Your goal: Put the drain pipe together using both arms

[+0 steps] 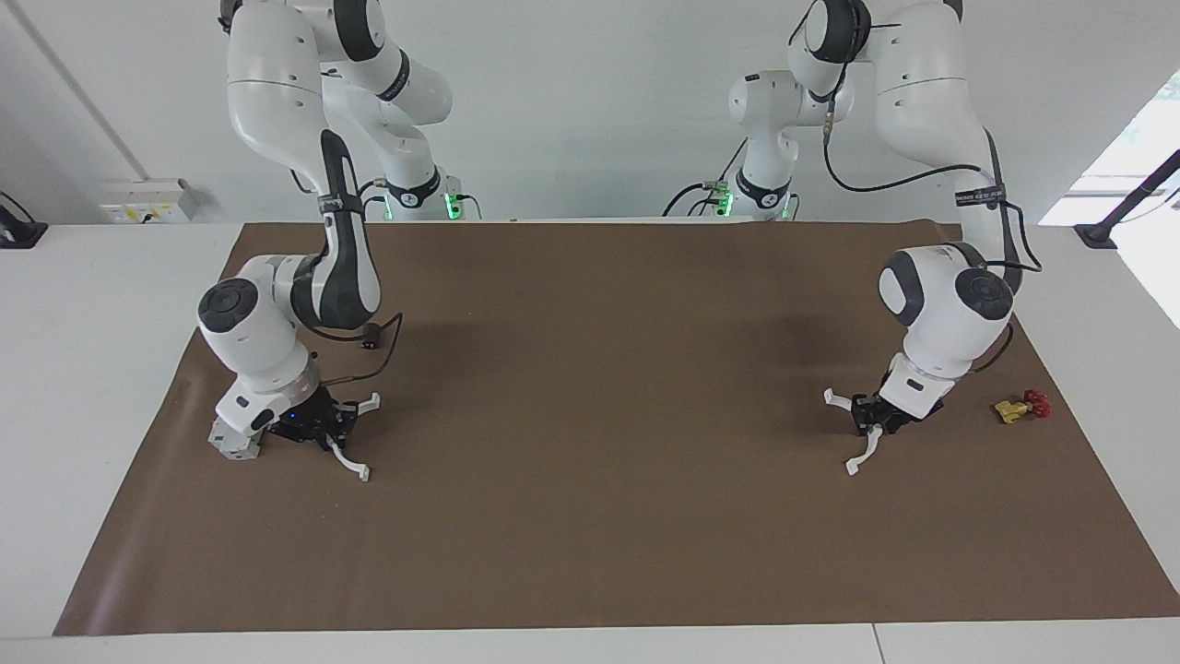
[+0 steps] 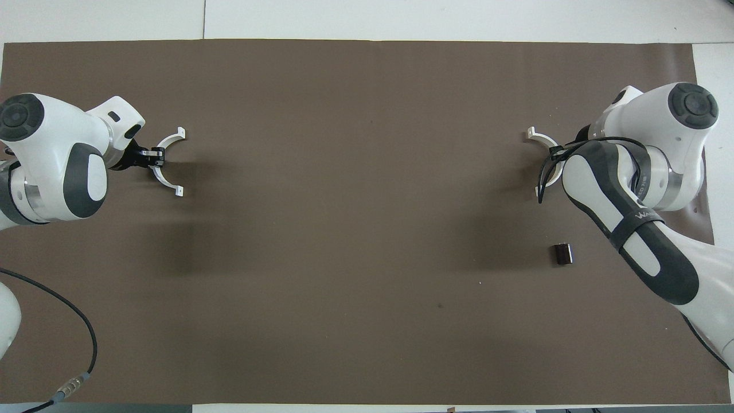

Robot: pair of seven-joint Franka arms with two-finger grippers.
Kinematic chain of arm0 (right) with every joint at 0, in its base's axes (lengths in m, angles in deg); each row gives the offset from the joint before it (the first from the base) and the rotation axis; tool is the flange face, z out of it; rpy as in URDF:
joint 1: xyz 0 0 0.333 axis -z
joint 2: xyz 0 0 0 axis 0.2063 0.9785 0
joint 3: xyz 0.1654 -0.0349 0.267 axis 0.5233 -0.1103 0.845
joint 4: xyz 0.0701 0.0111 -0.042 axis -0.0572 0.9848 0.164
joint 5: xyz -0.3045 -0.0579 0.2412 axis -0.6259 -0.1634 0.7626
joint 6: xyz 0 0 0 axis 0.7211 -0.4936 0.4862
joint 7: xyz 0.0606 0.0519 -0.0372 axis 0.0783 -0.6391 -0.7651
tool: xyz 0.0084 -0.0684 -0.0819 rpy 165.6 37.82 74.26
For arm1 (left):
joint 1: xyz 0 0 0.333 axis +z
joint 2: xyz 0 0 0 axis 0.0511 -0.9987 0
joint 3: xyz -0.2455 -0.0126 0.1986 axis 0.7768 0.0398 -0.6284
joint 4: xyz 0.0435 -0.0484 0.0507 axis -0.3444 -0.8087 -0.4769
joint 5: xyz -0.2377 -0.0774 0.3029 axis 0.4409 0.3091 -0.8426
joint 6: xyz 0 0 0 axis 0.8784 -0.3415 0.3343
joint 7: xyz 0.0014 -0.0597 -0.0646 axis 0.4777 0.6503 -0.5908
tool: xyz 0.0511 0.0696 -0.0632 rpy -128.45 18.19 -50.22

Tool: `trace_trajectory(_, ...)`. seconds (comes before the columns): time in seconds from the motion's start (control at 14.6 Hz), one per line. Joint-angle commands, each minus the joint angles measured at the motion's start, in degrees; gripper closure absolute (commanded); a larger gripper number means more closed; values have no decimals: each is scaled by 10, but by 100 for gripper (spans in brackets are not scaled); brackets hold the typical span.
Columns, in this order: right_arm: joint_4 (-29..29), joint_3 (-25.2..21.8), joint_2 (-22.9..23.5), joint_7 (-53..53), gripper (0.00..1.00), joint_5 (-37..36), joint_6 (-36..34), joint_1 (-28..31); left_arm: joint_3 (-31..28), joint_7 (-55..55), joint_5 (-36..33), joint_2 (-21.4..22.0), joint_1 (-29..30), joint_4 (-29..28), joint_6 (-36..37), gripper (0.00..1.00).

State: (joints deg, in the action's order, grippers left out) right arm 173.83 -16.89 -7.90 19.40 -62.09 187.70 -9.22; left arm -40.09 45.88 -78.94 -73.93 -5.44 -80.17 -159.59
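Note:
The drain pipe is two thin white half-ring arcs, far apart on the brown mat. My left gripper [image 1: 873, 421] is low over the mat at the left arm's end, closing on the middle of one arc [image 1: 865, 454]. The overhead view shows its fingertips [image 2: 153, 155] closing around that arc [image 2: 167, 179]. My right gripper [image 1: 337, 426] is low at the right arm's end, shut on the other arc [image 1: 350, 463]. In the overhead view that arc [image 2: 538, 137] is half hidden under the right arm. The arcs' open sides face each other.
A small dark cylinder [image 2: 563, 253] lies nearer to the robots than the right gripper. A grey blocky box [image 1: 230, 444] sits by the right wrist. A small yellow and red part [image 1: 1021, 406] lies beside the left wrist. The mat [image 1: 599, 415] spans the table.

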Motion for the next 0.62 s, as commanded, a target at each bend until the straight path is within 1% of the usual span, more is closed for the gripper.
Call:
trace_trajectory(0.0, -126, 2, 20, 90, 100, 1, -125, -64, -2, 6, -10, 11, -1, -13, -9, 100)
trace_trajectory(0.07, -146, 1, 25, 145, 100, 0, -140, -102, -2, 7, -10, 11, -1, -12, -9, 100)
trace_trajectory(0.21, -150, 1, 28, 274, 100, -11, -123, -191, -2, 6, -10, 11, -3, -10, -10, 100)
trace_trajectory(0.27, -150, 2, 28, 315, 100, -12, -101, -216, -2, 6, -10, 12, -4, -9, -10, 100)
trace_trajectory(0.41, -149, 1, 47, 378, 100, -13, -79, -275, -3, 7, -10, 18, 0, -5, -5, 100)
trace_trajectory(0.55, -132, 1, 58, 396, 100, -14, -44, -292, -3, 7, -10, 27, 3, 2, 2, 100)
